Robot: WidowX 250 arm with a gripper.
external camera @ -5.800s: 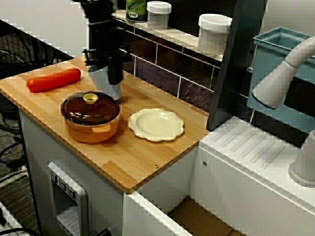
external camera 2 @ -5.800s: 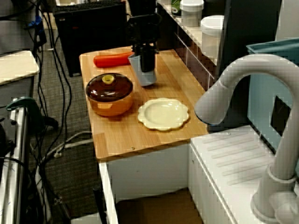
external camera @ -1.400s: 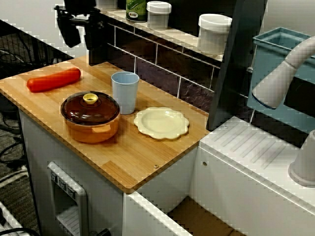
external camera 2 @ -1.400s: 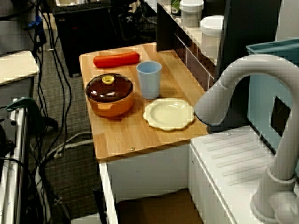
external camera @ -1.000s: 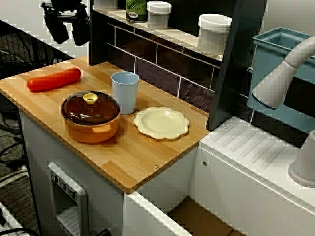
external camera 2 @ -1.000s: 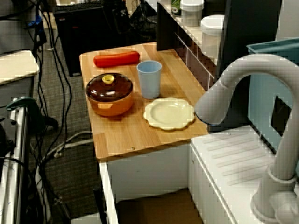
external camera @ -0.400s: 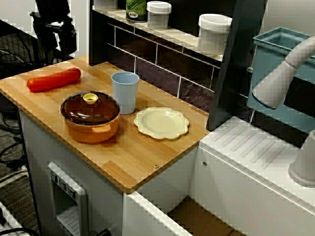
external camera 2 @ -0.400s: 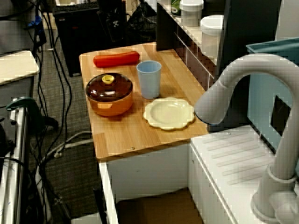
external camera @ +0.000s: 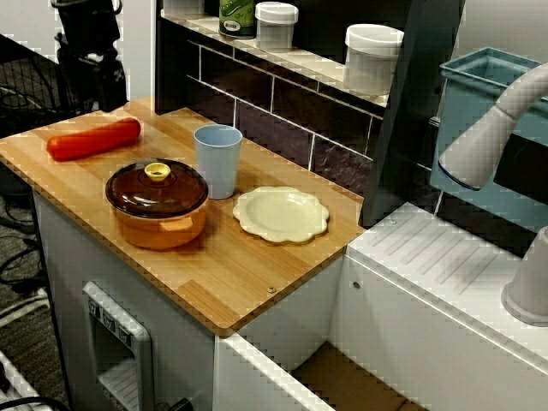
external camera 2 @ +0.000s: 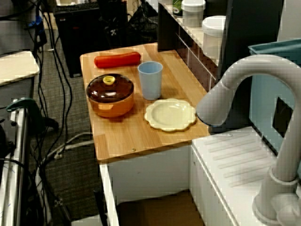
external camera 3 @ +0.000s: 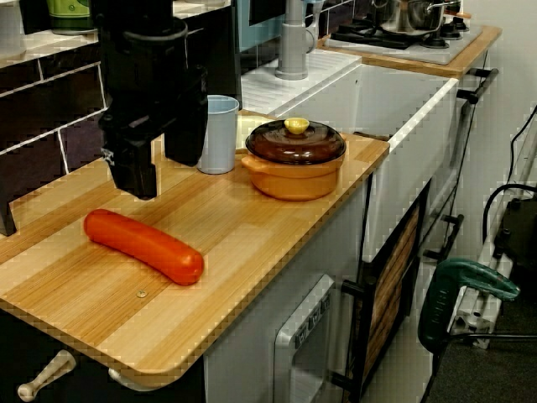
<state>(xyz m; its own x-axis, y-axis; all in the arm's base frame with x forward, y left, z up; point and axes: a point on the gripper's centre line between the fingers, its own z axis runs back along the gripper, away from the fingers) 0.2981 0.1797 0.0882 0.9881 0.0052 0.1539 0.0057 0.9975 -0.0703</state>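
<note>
**At the upper left of the counter: gripper open above the red sausage**

At the upper left of the view across the counter, I see the gripper hanging over the back corner of the wooden countertop. In the view from the counter's end its two black fingers stand wide apart with nothing between them. It touches nothing.

Just below it lies the red sausage, flat on the wood, lengthwise along the left part of the board. It is the nearest thing to the gripper, and there is a clear gap of air between the two.

Further right sits the orange pot, its brown lid on and a yellow knob on top. The blue cup stands upright just behind and to the right of the pot; from these views I cannot tell whether they touch.

Right of the cup lies the cream scalloped plate, flat on the wood, near the cup.
</note>
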